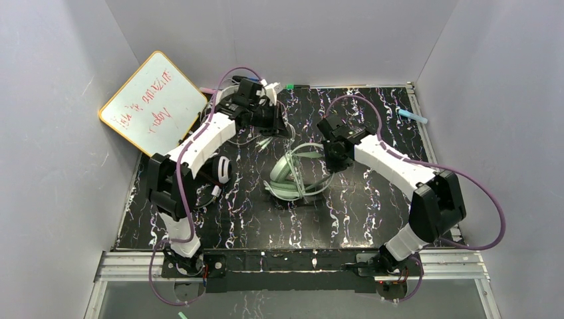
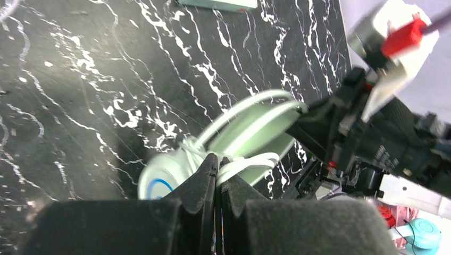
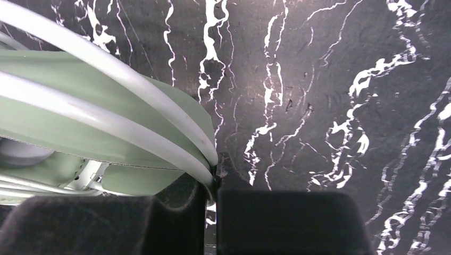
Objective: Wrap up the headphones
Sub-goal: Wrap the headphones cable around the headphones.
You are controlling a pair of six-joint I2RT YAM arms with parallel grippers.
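The mint-green headphones (image 1: 296,178) lie near the middle of the table (image 1: 372,199), between the two arms. Their ear cups sit toward the near-left and the headband (image 3: 80,106) arches away toward the far-right. The right gripper (image 3: 213,183) is the nearer claw. It sits right at the far-right edge of the headband with its jaws all but closed, and a strand of the pale cable (image 2: 247,161) appears to be pinched where the turns already laid across the band come down to the seam. The left gripper (image 2: 218,178) stands apart from the headset, farther back and to its left. It is fully closed, with the loose run of the same cable apparently nipped between its tips. The headset thus lies ahead of and below the left claw, toward the robot's right. The next turn likely depends on this: the free cable runs from the left claw to the band roughly crosswise to the band's long curve, while the right claw anchors the band.
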